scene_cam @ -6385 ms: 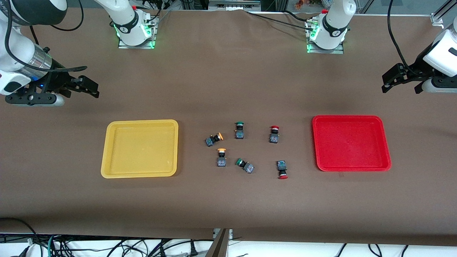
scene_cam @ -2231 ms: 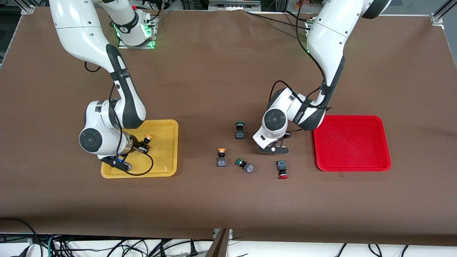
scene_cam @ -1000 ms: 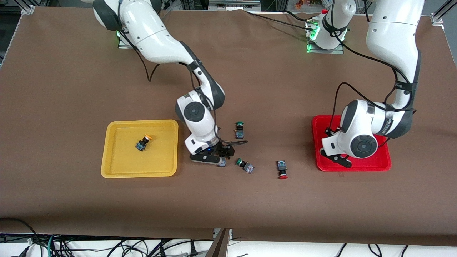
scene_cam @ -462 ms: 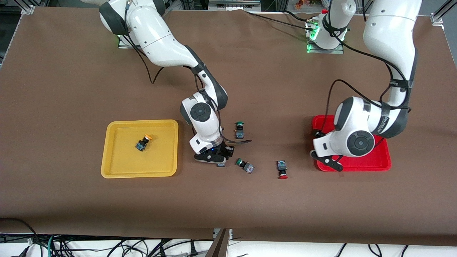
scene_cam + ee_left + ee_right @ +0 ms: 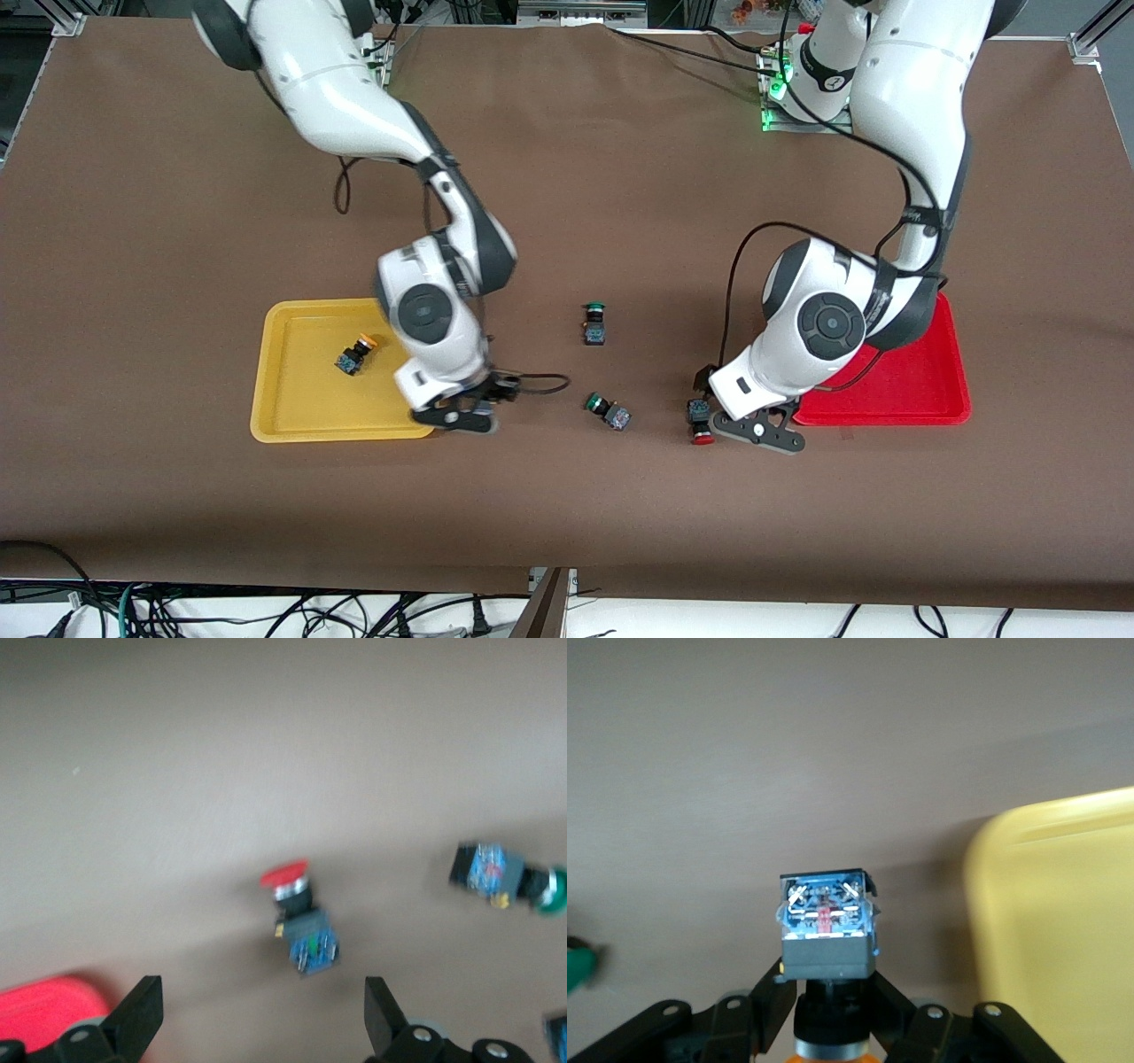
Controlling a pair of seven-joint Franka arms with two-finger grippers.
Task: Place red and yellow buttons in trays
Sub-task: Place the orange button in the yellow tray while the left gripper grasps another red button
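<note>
My right gripper point(image 5: 474, 408) is shut on a yellow button point(image 5: 827, 926), clamping its neck between cap and body, and holds it above the table beside the yellow tray point(image 5: 292, 416); that tray's rim shows in the right wrist view point(image 5: 1063, 930). Another yellow button point(image 5: 354, 354) lies in the yellow tray. My left gripper point(image 5: 709, 403) is open, its fingers point(image 5: 142, 1019) wide apart, over a red button point(image 5: 701, 424) lying on the table; this button shows between the jaws in the left wrist view point(image 5: 301, 926). The red tray point(image 5: 921, 390) is partly covered by the left arm. The second red button is hidden.
Two green-capped buttons lie on the table between the trays: one point(image 5: 594, 323) farther from the front camera, one point(image 5: 608, 412) nearer, beside the red button and also in the left wrist view point(image 5: 509, 881). A cable loops from the right wrist.
My right gripper has lifted the yellow button off the table and carried it toward the yellow tray. My left arm has swung from over the red tray to over the red button.
</note>
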